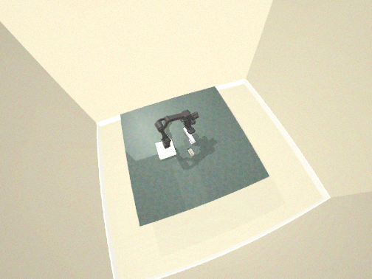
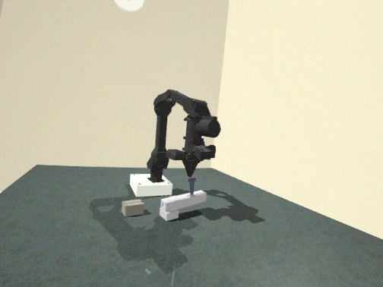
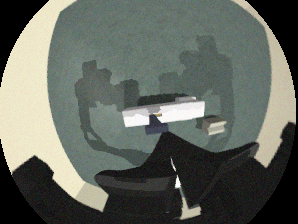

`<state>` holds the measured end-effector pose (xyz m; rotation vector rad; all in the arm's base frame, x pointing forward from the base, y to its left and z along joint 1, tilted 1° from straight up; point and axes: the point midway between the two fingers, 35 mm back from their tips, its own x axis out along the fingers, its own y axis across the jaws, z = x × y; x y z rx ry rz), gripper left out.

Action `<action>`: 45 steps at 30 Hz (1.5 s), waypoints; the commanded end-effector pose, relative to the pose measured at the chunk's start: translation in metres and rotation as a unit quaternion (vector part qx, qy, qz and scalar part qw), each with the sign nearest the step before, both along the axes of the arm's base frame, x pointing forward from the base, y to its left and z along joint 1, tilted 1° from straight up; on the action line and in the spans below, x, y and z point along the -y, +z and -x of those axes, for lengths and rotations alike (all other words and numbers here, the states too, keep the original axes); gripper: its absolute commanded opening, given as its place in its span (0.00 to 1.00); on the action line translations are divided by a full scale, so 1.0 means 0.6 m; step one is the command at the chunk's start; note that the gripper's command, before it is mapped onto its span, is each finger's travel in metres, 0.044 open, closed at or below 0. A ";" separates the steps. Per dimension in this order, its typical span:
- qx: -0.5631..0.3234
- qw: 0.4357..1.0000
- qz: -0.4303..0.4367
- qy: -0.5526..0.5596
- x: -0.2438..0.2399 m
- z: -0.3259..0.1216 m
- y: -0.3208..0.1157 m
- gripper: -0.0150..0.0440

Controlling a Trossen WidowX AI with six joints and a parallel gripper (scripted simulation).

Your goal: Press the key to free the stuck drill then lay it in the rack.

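The dark blue drill (image 2: 192, 186) (image 3: 156, 128) stands upright with its wide head up and its lower end in a long pale block (image 1: 191, 139) (image 2: 182, 202) (image 3: 185, 111). A small orange spot shows on the block by the drill in the wrist view. No separate key can be made out. The small beige rack (image 1: 190, 151) (image 2: 133, 209) (image 3: 214, 126) has a groove along its top and holds nothing. My gripper (image 2: 190, 176) (image 3: 165, 135) is shut and empty, pointing down, its tips close above the drill's head in the exterior view. Whether they touch it cannot be told.
The arm stands on a white base (image 1: 162, 153) (image 2: 153, 189), behind the rack and the block in the exterior view. The rack lies off one end of the block, with a gap between them. The arm's shadows fall across the dark green table top (image 1: 159, 195) (image 2: 304, 258).
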<state>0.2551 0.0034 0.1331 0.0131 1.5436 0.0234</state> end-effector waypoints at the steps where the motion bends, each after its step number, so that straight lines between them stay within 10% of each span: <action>1: 0.001 1.000 0.016 -0.001 -0.019 -0.006 0.007 0.25; 45: 0.001 1.000 0.016 -0.001 -0.018 0.007 -0.015 0.25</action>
